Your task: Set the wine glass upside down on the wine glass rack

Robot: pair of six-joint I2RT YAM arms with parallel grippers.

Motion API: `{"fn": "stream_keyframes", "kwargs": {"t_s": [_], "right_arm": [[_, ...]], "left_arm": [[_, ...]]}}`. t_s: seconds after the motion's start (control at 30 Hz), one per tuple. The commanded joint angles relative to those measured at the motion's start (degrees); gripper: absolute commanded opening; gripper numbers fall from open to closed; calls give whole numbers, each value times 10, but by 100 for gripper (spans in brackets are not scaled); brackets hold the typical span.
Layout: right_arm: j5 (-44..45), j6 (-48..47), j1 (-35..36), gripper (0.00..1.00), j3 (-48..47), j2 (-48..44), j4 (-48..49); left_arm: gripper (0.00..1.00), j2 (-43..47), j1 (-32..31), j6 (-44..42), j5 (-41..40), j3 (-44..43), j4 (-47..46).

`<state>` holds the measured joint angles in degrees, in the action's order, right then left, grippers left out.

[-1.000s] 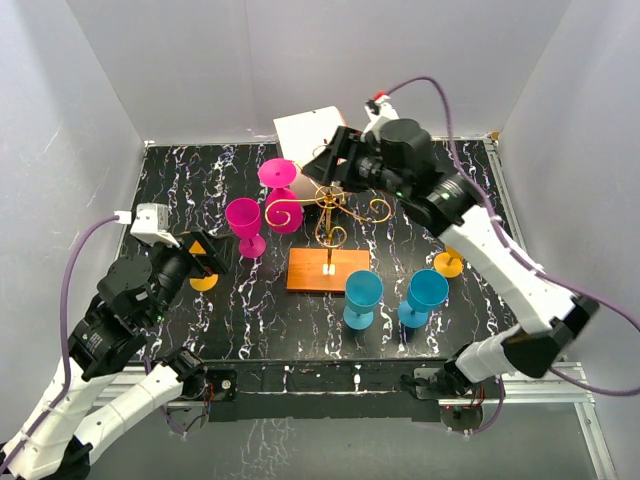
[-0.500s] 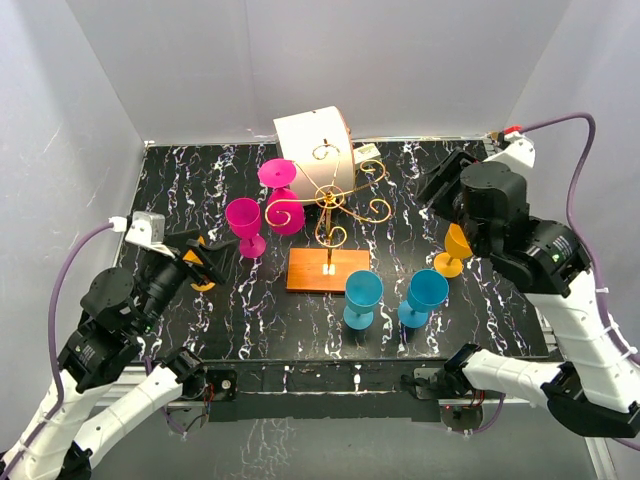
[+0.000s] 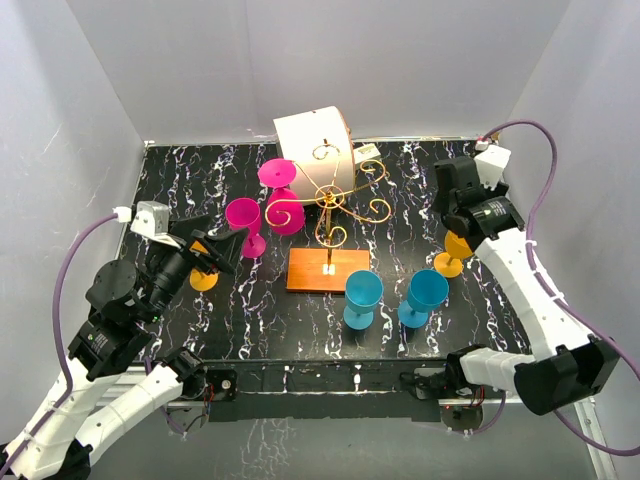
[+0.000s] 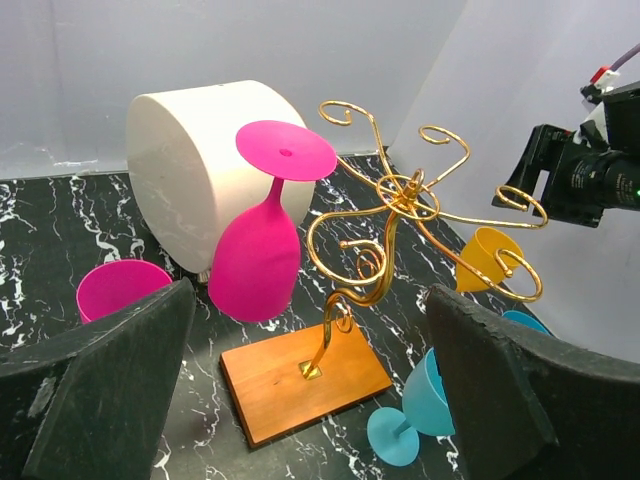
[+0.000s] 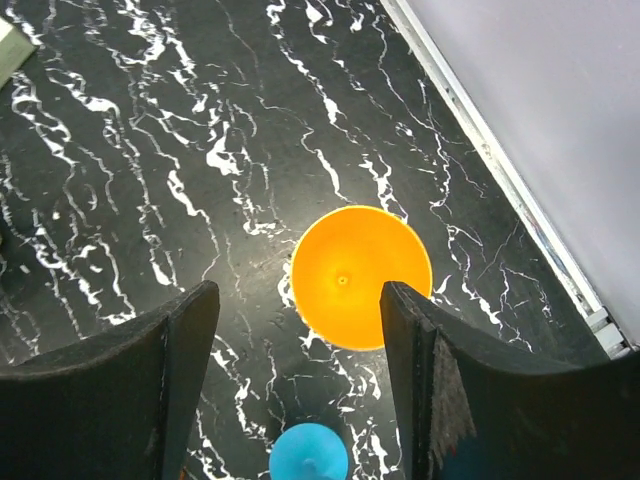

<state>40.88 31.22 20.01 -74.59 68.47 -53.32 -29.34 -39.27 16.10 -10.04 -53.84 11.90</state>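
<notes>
My right gripper (image 5: 297,320) gapes empty over the orange glass (image 5: 360,277) by the right edge; my left gripper (image 4: 310,320), open wider and also empty, faces the rack (image 4: 280,390).

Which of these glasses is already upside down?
The pink glass by the white box, foot up and bowl down. The other pink glass and the two blue glasses stand bowl up.

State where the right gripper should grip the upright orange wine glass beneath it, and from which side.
Probably the bowl, from straight above: the orange wine glass stands upright, mouth up, below the open right gripper, its stem hidden under the bowl.
</notes>
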Motion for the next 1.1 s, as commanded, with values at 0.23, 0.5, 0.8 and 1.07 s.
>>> {"fn": "stream_keyframes", "kwargs": {"t_s": [0.23,0.5,0.8,1.07], "right_arm": [[-137,-39,-80,54,107,10,141],[-167,-70,-97,37,111,47,143],[-155,-64,-99,0,103,29,144],[-169,-43,-98,0,64,-82,148]], "left_arm": [[99,-26,0,10,-9,-63,26],[99,-53,0,15,32,-103,20],[99,-77,0,22,122,-101,-64],[98,-137,0,61,206,-124,-98]]}}
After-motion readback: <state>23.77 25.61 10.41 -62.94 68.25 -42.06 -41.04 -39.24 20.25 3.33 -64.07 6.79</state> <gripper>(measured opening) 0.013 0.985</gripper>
